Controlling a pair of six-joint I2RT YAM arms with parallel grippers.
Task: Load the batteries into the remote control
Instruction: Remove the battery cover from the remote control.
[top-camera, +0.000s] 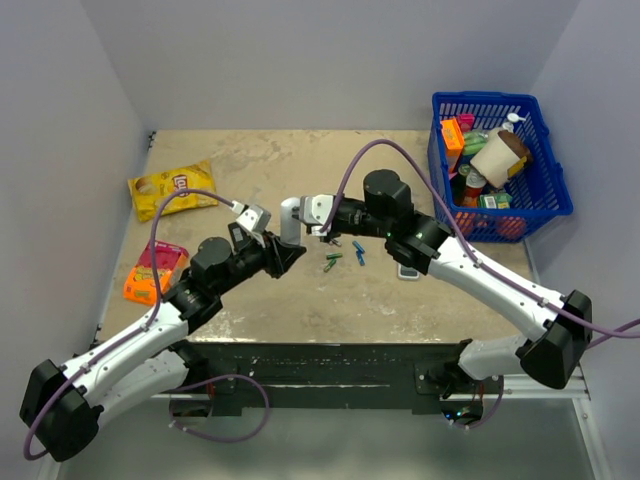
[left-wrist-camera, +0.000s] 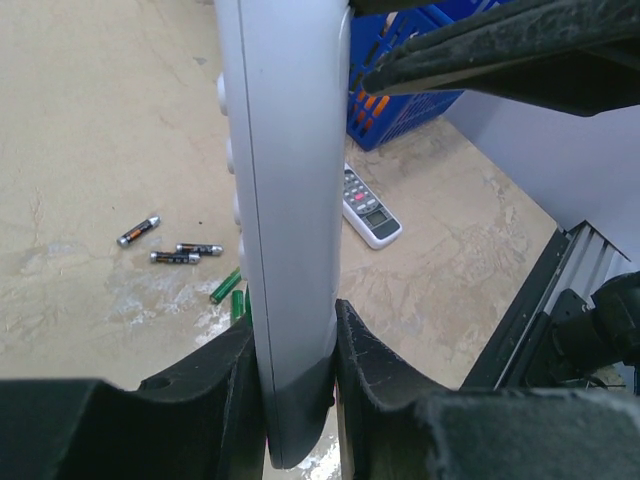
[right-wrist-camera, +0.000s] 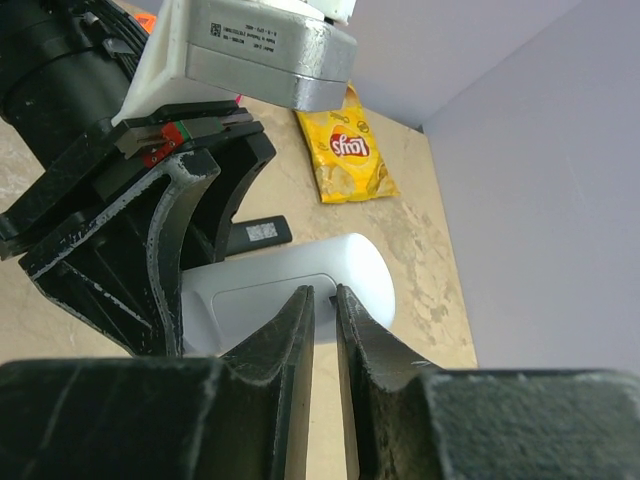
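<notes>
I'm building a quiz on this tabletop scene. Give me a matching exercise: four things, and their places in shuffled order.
Things:
1. remote control
2. green batteries
3. chip bag
4. blue basket

Places:
A. far right corner of the table
B. lying loose near the table's middle
C. clamped in the left gripper
D. far left side of the table

Pairs: 1-C, 2-B, 3-D, 4-A

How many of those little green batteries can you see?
2. One green battery lies on the table; the other green battery lies beside it, partly behind the held white remote. More could be hidden there.
</notes>
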